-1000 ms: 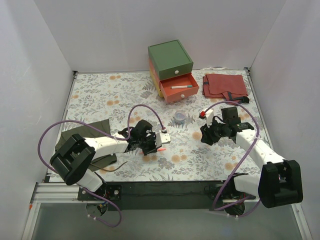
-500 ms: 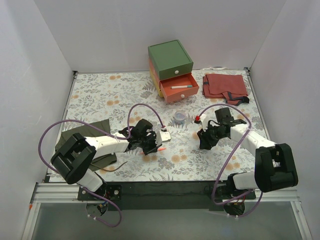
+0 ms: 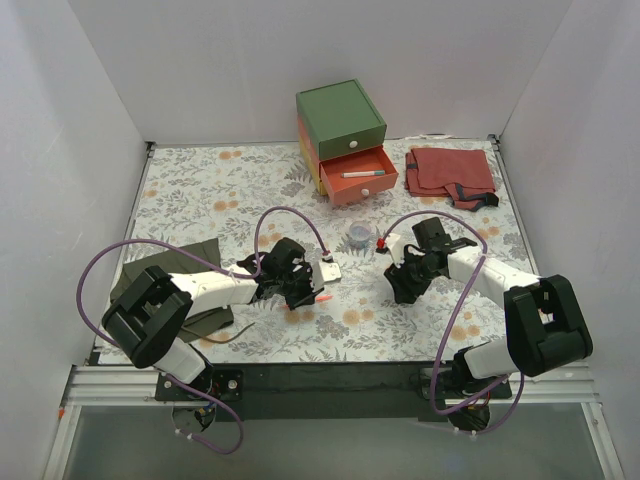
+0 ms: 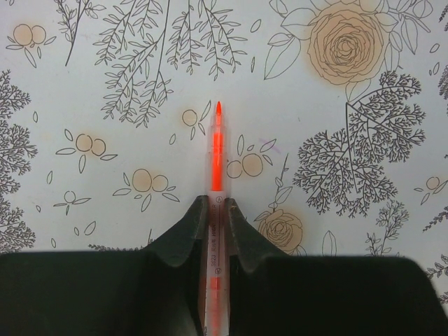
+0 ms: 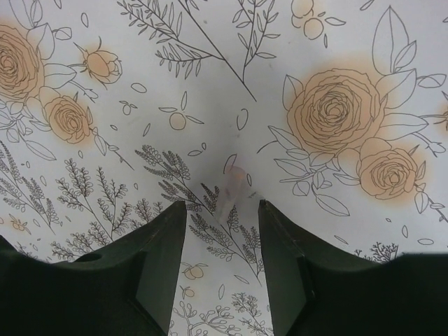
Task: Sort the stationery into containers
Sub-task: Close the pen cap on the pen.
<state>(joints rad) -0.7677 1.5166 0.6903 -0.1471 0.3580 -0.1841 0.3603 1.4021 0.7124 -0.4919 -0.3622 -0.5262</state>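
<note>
My left gripper (image 4: 217, 203) is shut on an orange-red highlighter pen (image 4: 218, 150), whose tip sticks out ahead just above the floral table. From the top view, this gripper (image 3: 303, 291) is left of centre, the pen's tip (image 3: 324, 297) pointing right. My right gripper (image 5: 222, 206) is open and low over the table, with a small translucent cap-like piece (image 5: 232, 190) lying just ahead between its fingertips. Seen from above, it (image 3: 400, 284) is right of centre. The containers are a drawer box (image 3: 340, 118); its salmon drawer (image 3: 360, 188) is pulled out with a white pen (image 3: 362, 173) inside. A small clear round tub lies between arms and box.
A folded red cloth (image 3: 450, 170) lies at the back right beside the box. An olive-green cloth (image 3: 195, 262) lies under the left arm. Purple cables loop above both arms. White walls close in the table on three sides.
The right arm has swung left toward the table's middle, and its gripper now sits nearer the clear tub. The left arm and its pen have stayed in place.
</note>
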